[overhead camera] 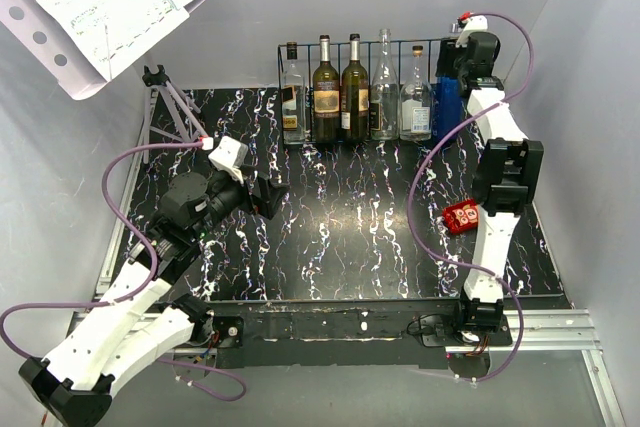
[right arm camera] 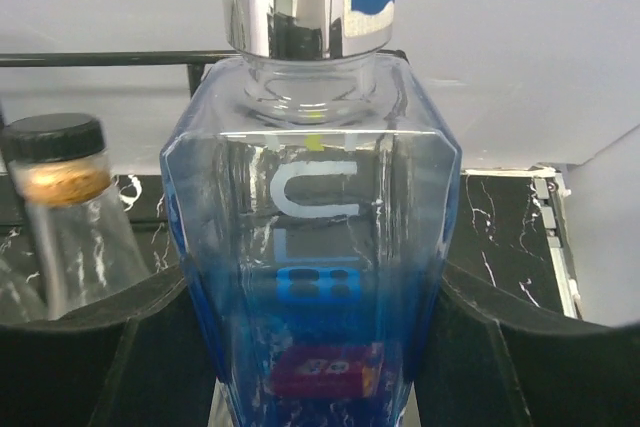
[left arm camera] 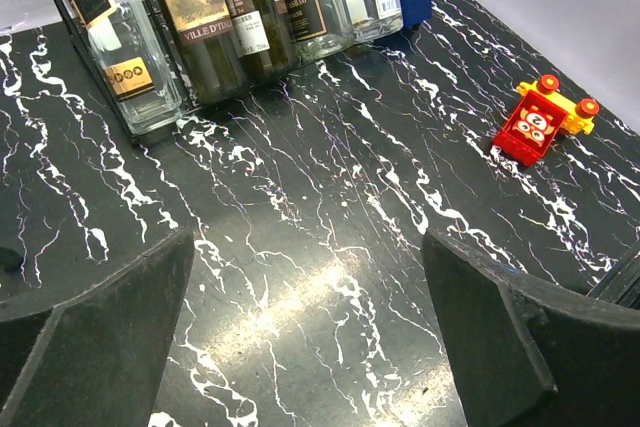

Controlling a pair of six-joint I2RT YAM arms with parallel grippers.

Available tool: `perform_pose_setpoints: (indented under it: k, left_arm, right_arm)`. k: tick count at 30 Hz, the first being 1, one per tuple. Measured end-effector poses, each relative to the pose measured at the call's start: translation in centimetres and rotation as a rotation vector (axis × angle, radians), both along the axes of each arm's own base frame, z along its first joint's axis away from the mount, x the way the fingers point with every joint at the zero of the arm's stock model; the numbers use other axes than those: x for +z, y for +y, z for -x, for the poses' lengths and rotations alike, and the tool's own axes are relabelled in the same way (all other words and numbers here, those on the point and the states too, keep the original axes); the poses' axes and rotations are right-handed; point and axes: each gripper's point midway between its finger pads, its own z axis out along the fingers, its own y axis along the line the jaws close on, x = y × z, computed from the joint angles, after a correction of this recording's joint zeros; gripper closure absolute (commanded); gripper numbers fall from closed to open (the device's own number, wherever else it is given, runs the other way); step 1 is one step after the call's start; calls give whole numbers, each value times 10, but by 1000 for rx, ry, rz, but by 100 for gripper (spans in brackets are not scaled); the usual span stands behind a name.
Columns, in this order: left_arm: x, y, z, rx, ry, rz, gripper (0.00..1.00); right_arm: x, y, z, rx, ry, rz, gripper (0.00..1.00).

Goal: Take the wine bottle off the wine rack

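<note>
The wine rack (overhead camera: pixel 305 45) stands along the table's (overhead camera: pixel 340 237) upper edge, open room below. At upper right the right gripper (right arm camera: pixel 315 347) straddles the blue bottle (right arm camera: pixel 310 237); pinching or not, I cannot tell.

Tight at the wine rack (overhead camera: pixel 305 45)
Blue bottle (right arm camera: pixel 310 247) fills the right claw (right arm camera: pixel 320 377) gap, clear bottle (right arm camera: pixel 60 197) close beside; surface (overhead camera: pixel 340 237) open but for a red toy (overhead camera: pixel 462 217).

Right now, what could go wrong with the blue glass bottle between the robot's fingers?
The smooth blue glass bottle might slip from the right gripper. The clear bottle with a black cap stands close beside it and could get bumped. Tilted, it might catch the thin black wire rack.
</note>
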Motion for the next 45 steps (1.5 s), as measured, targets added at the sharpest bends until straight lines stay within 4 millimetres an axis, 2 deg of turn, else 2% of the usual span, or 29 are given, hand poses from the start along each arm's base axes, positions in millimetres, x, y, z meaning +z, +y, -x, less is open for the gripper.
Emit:
perform_pose_setpoints:
  k: [5,11,14,17,21,25,27,29,33,35,38,45]
  left_arm:
    - [4,2,1,8,-12,6,2]
    - [4,5,1,21,-17,7,2]
    - [1,6,2,24,-13,4,2]
    - [1,6,2,24,-13,4,2]
    - [0,6,2,23,-12,3,2]
    - [-1,6,2,20,-11,-3,2]
    - [-2,5,1,18,-10,-6,2]
    - [-2,5,1,15,-10,-9,2]
    - [-2,4,2,8,-12,-8,2]
    - [-1,4,3,6,-12,-8,2]
    - [-1,4,3,4,-15,-7,2]
    - [-1,3,4,-4,-16,-8,2]
  right_arm:
    - [27,1,21,10,-16,4,99]
    - [83,8,54,53,-90,-13,99]
    - [110,15,78,73,-137,-52,99]
    - [134,29,110,130,-207,-120,99]
    - [150,54,157,235,-292,-212,99]
    - [145,94,202,384,-346,-276,99]
    - [134,123,227,500,-358,-299,99]
    - [118,152,252,617,-367,-316,99]
    - [81,193,292,788,-362,-337,99]
    - [63,205,308,856,-352,-343,99]
    - [48,216,320,914,-335,-352,99]
    - [48,239,343,1037,-394,-308,99]
